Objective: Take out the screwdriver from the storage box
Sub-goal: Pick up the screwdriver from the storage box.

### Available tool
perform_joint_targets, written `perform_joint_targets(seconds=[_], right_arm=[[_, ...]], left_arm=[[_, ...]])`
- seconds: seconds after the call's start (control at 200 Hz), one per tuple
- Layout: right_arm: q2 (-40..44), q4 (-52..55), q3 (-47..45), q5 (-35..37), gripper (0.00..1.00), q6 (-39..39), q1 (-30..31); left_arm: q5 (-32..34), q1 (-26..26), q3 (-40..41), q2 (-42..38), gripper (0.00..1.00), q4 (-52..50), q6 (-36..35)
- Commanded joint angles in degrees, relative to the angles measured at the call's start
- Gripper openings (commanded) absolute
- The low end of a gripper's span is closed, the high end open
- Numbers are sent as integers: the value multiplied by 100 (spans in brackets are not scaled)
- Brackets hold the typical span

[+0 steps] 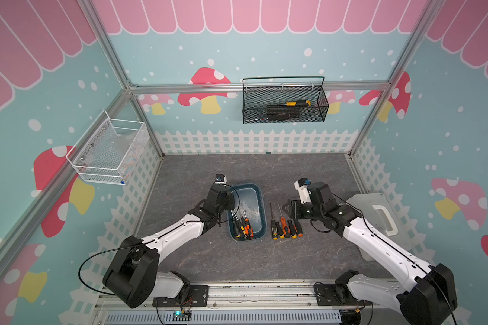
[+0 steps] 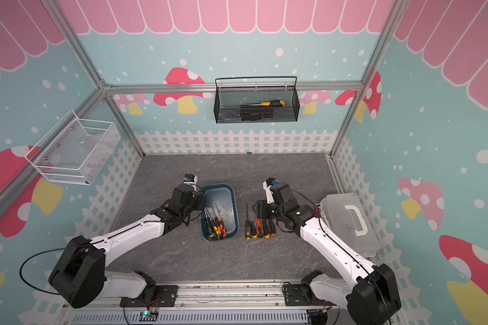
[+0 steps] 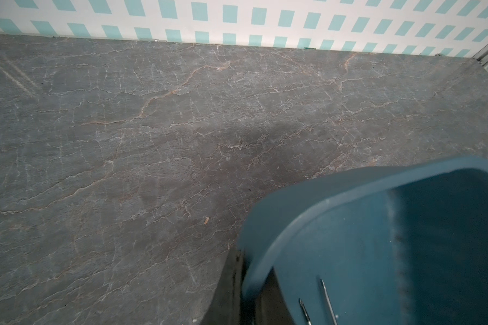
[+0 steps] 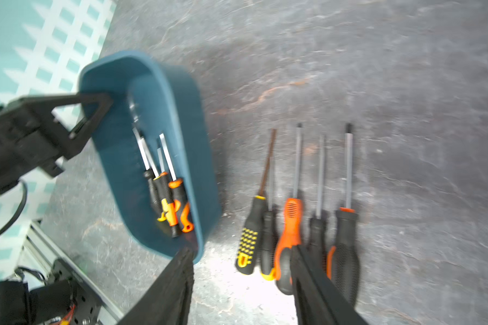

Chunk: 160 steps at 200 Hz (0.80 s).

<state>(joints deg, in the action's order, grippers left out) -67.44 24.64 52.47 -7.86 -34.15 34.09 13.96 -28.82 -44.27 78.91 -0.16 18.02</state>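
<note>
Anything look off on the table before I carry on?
Only small things. The screwdrivers in the blue tub lie heaped and crossed at its near end, unlike the neat row beside it. The row's screwdriver nearest the tub has a brownish shaft, possibly rust.

You are looking down from high overhead in both top views, sharing the whole desk [image 1: 209,259]; each wrist camera is hovering close, both catching the storage box [image 3: 307,197].
</note>
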Motion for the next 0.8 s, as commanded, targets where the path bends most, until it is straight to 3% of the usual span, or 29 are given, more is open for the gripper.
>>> perform_joint_targets(seconds=[0.0, 0.16, 0.375, 0.795], right_arm=[[-406, 187, 239, 620, 59, 44, 549], [-1036, 127, 802, 932, 60, 181, 1204], [-1973, -52, 1375, 794, 56, 284, 1628], [-3037, -22, 1758, 530, 50, 521, 1742]], left_arm=[[87, -54, -65, 37, 0, 32, 58], [134, -53, -38, -24, 0, 16, 44], [89, -54, -38, 19, 0, 52, 70], [110, -54, -28, 20, 0, 52, 44]])
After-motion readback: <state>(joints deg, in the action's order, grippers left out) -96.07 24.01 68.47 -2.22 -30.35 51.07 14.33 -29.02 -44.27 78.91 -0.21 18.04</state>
